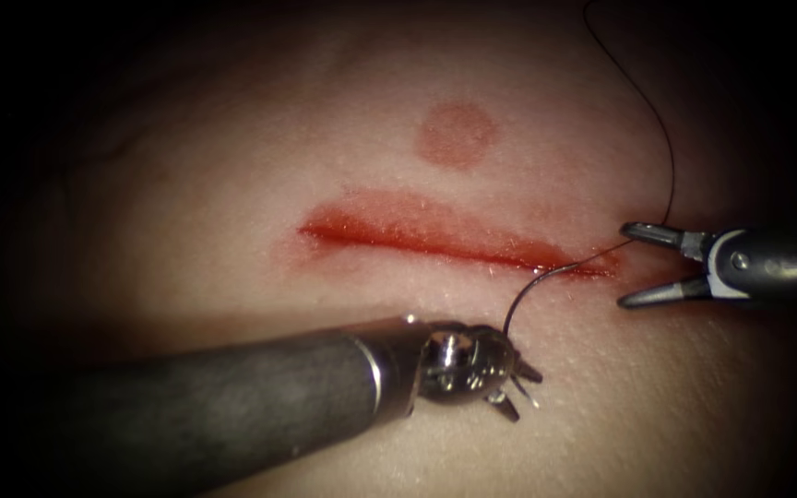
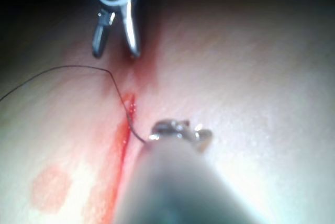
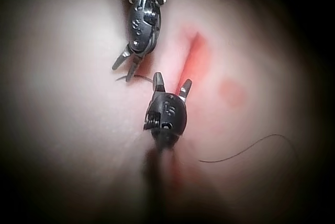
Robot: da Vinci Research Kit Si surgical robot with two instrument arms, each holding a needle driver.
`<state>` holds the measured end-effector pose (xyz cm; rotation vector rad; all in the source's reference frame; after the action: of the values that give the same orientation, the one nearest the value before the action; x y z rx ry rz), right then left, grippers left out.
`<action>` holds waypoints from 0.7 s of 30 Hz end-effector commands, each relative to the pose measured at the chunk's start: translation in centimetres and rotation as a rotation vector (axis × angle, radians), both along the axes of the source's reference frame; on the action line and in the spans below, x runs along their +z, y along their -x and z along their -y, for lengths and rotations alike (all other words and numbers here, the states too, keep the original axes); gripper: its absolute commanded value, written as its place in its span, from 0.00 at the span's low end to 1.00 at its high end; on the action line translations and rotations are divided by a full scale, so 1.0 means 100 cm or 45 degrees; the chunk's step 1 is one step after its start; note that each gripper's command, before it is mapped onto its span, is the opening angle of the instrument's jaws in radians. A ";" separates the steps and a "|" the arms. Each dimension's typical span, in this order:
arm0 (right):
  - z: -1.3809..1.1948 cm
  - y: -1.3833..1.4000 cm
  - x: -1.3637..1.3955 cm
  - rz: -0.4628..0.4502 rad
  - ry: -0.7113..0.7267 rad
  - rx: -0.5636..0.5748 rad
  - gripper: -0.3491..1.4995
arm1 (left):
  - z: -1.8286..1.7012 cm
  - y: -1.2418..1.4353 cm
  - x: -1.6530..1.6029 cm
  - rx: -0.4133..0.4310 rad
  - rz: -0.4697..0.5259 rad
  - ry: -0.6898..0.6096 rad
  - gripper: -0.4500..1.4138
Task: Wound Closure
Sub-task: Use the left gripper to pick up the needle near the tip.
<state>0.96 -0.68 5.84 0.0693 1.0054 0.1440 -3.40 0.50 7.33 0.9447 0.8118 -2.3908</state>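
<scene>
Tissue (image 1: pixel 232 240) with cut (image 1: pixel 454 242), left hand (image 1: pixel 520 385) open at needle (image 1: pixel 529 288), right hand (image 1: pixel 643 266) wide open

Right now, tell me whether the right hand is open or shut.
Open. In the endoscope view the right hand has its jaws spread wide beside the cut's right end, nothing between them; the thread runs past the upper jaw.

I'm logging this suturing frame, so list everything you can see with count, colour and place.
tissue: one, pale pink, under everything.
cut: one, red, running across the tissue, wet with red fluid.
round mark: one, reddish, above the cut.
needle: one, dark, curved, from the left gripper up into the cut's right end.
thread: one, dark, trailing upward from the cut's right end.
left gripper: one, silver, below the cut, open at the needle.
right gripper: one, silver, right of the cut, open, holds nothing.
</scene>
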 end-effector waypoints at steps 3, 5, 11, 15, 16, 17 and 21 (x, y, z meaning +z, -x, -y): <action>0.0005 -0.0005 0.0005 -0.003 -0.003 -0.002 0.67 | 0.0002 0.0007 0.0012 0.006 -0.006 0.005 0.30; 0.0005 -0.0005 0.0005 -0.003 -0.003 -0.002 0.67 | 0.0001 0.0007 0.0016 0.006 -0.008 0.009 0.30; 0.0005 -0.0005 0.0005 -0.003 -0.003 -0.002 0.67 | 0.0002 0.0006 0.0025 0.015 -0.020 0.020 0.30; 0.0005 -0.0006 0.0005 -0.003 -0.003 -0.001 0.67 | 0.0005 0.0007 0.0028 0.016 -0.024 0.027 0.30; 0.0005 -0.0006 0.0005 -0.003 -0.003 -0.001 0.67 | 0.0005 0.0008 0.0029 0.017 -0.024 0.025 0.30; 0.0005 -0.0006 0.0005 -0.003 -0.003 -0.001 0.67 | 0.0006 0.0008 0.0030 0.020 -0.028 0.027 0.30; 0.0005 -0.0006 0.0005 -0.003 -0.003 -0.001 0.67 | 0.0007 0.0011 0.0035 0.026 -0.032 0.026 0.30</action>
<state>0.97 -0.68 5.83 0.0692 1.0053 0.1446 -3.45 0.46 7.63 0.8942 0.7995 -2.3944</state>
